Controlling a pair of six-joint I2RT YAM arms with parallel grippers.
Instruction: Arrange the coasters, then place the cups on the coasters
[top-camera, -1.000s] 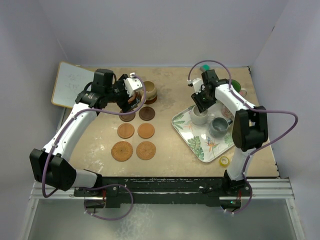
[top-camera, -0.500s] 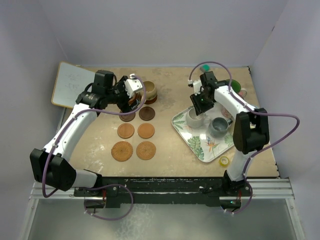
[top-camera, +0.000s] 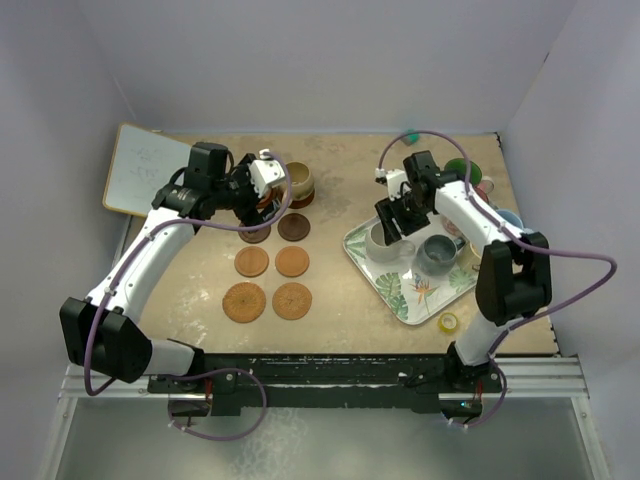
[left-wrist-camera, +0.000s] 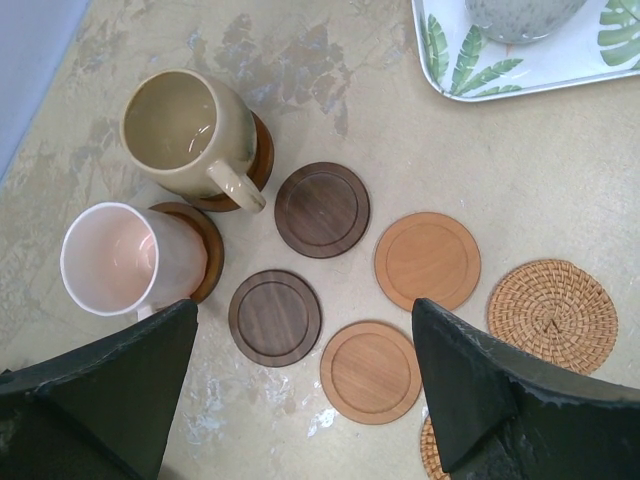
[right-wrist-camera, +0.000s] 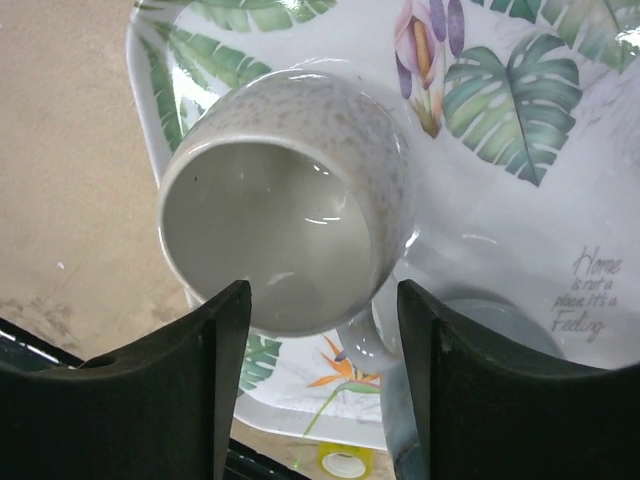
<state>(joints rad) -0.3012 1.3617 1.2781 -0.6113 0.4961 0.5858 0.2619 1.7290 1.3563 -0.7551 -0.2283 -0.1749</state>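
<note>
In the left wrist view my left gripper (left-wrist-camera: 305, 310) hangs open and empty above the coasters. Below it lie two dark coasters (left-wrist-camera: 322, 209), two light wooden ones (left-wrist-camera: 427, 260) and two woven ones (left-wrist-camera: 552, 315). A tan cup (left-wrist-camera: 185, 130) and a pink cup (left-wrist-camera: 120, 258) each stand on a coaster. My right gripper (right-wrist-camera: 320, 300) is open astride the near rim and handle of the grey cup (right-wrist-camera: 285, 200), which sits on the leaf tray (right-wrist-camera: 520, 110). From above, the right gripper (top-camera: 393, 222) covers part of the grey cup (top-camera: 380, 242); the slate cup (top-camera: 438, 253) is beside it.
Green (top-camera: 455, 170), red (top-camera: 486, 185) and light blue (top-camera: 510, 218) cups stand beyond the tray (top-camera: 400, 292) at the right. A yellow tape roll (top-camera: 449, 322) lies near the front right edge. A white board (top-camera: 140, 168) sits at the back left.
My right gripper has swung left and nearer, and its jaws have spread wider. The grey cup has shifted left on the tray. The left arm has barely moved.
</note>
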